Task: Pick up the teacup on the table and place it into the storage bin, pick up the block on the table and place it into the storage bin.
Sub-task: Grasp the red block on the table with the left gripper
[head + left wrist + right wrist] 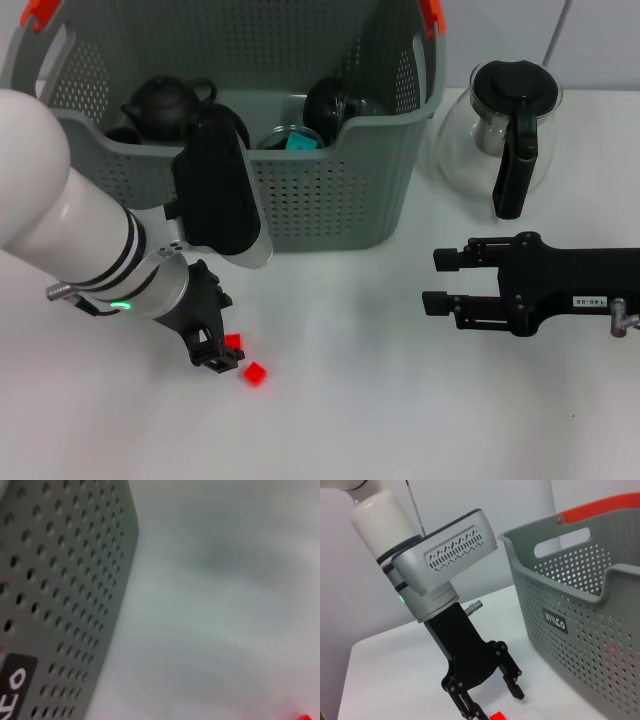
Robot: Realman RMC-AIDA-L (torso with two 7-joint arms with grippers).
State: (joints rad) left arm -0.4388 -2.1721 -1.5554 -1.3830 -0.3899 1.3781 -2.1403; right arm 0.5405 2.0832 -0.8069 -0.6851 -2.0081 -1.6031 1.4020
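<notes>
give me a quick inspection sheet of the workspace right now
surface: white table.
job's things: two red blocks on the table; grey storage bin holding dark teapots.
clutter: glass pot beside the bin.
grippers: left pincer open, low over the blocks; right pincer open, hovering apart.
cables: nothing seen.
surroundings: white wall.

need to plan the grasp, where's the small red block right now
In the head view the small red block lies on the white table, on the robot's left, in front of the grey perforated storage bin, just beside the open left gripper.
</notes>
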